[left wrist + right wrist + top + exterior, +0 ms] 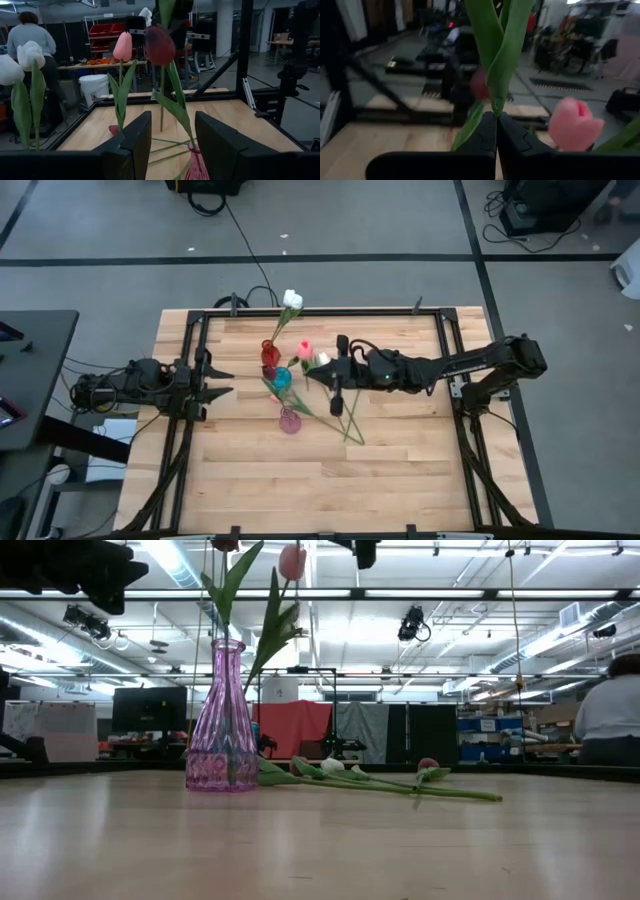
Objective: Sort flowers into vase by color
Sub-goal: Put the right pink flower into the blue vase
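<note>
Three small vases stand mid-table: red (269, 357), blue (282, 379) and pink (289, 421), the pink one nearest in the low view (222, 725). White tulips (292, 299) slant up from the red vase. A pink tulip (123, 46) and a maroon one (160, 45) stand upright by the vases. Other flowers (340, 415) lie flat on the wood. My right gripper (323, 369) reaches in from the right, shut on a green stem; a white head (322, 358) shows beside its tips. My left gripper (222, 380) waits open at the table's left. My right gripper pinches a flower's green stem and leaf base (495, 106) between its two fingertips. The fingers lie level, coming from the table's right, across the stem. Stem and leaves rise upright above the fingers and leave the wrist picture; the gripper hides the part below.
A black frame (200, 315) runs around the tabletop. Bare wood (300, 490) spreads toward the near edge. A person (30, 35) stands in the room beyond the table, at the low view's right.
</note>
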